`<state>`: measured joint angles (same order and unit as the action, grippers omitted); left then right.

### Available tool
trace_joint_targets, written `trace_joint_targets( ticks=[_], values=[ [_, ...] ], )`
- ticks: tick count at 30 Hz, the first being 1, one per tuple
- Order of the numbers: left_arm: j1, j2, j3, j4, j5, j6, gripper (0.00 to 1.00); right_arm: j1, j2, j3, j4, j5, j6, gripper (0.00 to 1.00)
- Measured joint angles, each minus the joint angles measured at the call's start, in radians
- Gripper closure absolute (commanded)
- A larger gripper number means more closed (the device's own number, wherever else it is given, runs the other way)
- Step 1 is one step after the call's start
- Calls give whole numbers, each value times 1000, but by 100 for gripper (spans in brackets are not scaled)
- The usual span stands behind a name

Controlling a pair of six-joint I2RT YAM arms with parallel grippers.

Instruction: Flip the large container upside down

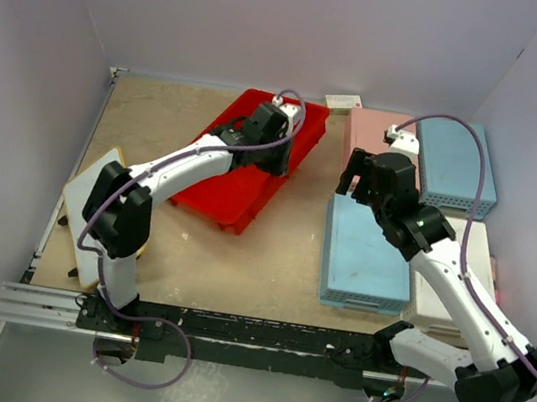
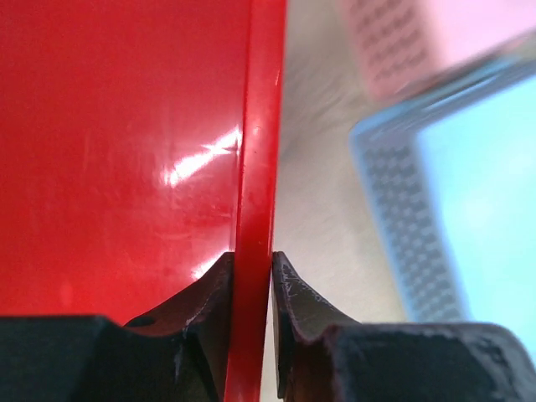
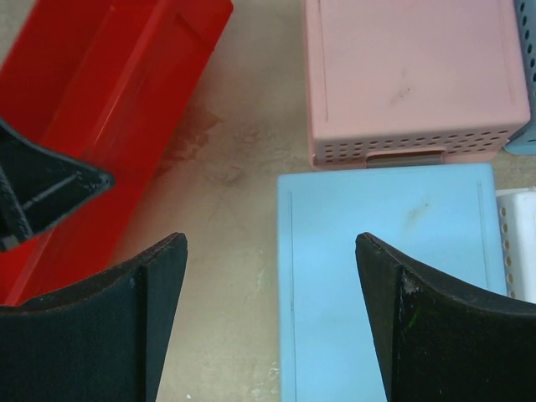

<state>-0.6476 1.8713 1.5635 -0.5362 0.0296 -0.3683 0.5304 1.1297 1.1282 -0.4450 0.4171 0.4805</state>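
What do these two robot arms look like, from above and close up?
Both the left arm and the right arm have glossy white links joined by chunky black joints. A thin lilac cable loops along each. The jaws are matte black wedges with finely ribbed inner faces. I see no markings.

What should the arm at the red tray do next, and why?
Probably lift that edge a little to start tipping the tray over. The left gripper is pinched on one wall of the large container, which lies open side up, and the open right gripper hangs apart from it.
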Motion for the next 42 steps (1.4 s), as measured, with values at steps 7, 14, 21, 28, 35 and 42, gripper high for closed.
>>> trace_joint_targets(
  ticks=[7, 14, 21, 28, 35, 42],
  values=[
    [37, -122, 2, 276, 206, -354, 100, 0, -158, -52, 56, 76, 2, 17],
    [49, -190, -171, 669, 315, -708, 100, 0, -257, -108, 95, 163, 8, 17],
    [128, -208, -357, 996, 338, -1020, 100, 0, -260, -110, 96, 199, 18, 17],
    [214, -205, -519, 1257, 318, -1278, 100, 0, -240, -110, 82, 199, 33, 17],
    [289, -304, -655, 1300, 318, -1312, 100, 0, -235, -110, 79, 199, 34, 17],
    [389, -362, -695, 1244, 396, -1228, 71, 0, -225, -110, 78, 198, 34, 17]
  ],
)
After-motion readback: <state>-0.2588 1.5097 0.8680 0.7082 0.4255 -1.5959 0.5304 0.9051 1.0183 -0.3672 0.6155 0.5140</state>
